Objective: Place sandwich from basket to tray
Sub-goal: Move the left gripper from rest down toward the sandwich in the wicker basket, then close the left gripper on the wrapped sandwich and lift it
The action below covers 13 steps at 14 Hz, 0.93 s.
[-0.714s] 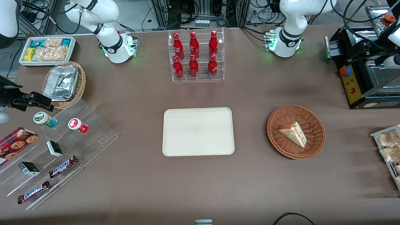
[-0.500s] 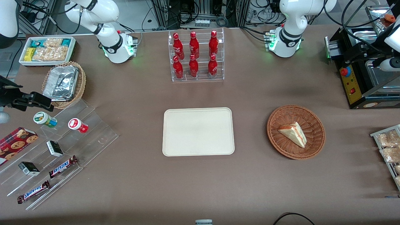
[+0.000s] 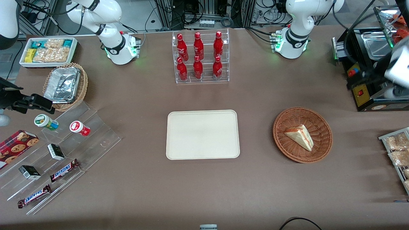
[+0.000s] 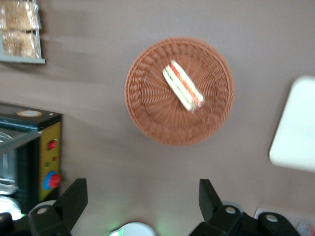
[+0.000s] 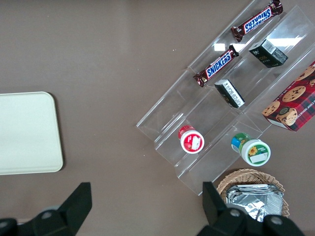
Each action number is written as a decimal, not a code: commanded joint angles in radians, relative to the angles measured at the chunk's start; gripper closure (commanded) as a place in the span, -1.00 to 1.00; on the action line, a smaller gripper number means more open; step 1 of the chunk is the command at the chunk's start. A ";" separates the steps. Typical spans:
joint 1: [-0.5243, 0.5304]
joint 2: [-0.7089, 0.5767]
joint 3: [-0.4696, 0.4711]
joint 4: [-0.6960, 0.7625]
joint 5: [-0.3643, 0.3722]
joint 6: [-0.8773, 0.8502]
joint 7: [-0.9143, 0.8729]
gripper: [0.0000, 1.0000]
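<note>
Since the earlier pictures the left arm has swung lower and nearer to the front camera at the working arm's end of the table, now covering more of the black machine (image 3: 367,67) there; the sandwich, basket and tray have not shifted.

The sandwich (image 3: 300,137) lies flat in the basket (image 3: 322,127), its red and green filling stripe showing along one edge. The basket rests on the brown table (image 3: 255,191), well apart from the cream tray (image 3: 202,134), which lies bare toward the middle. The gripper (image 4: 142,201) hangs high above the table, off to the side of the basket and touching nothing. Its two dark fingers (image 4: 73,196) stand wide apart, with nothing between them.

Farther from the camera than the tray, a clear rack of red bottles (image 3: 200,57) stands upright. Bagged snacks on a rack (image 3: 396,150) lie near the basket, toward the working arm's end.
</note>
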<state>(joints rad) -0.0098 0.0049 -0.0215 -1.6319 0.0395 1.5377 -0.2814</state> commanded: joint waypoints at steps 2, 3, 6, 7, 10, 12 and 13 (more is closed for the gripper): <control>0.001 -0.045 -0.005 -0.257 0.020 0.260 -0.285 -1.00; -0.002 -0.040 -0.006 -0.313 0.022 0.335 -0.365 -1.00; -0.021 -0.034 -0.038 -0.500 0.022 0.601 -0.583 -1.00; -0.027 -0.016 -0.040 -0.532 0.022 0.658 -0.643 -1.00; -0.061 0.030 -0.040 -0.587 0.022 0.760 -0.778 -1.00; -0.075 0.078 -0.040 -0.606 0.023 0.832 -0.826 -1.00; -0.078 0.102 -0.040 -0.606 0.022 0.861 -0.832 -1.00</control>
<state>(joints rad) -0.0771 0.0674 -0.0654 -2.2333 0.0448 2.3424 -1.0676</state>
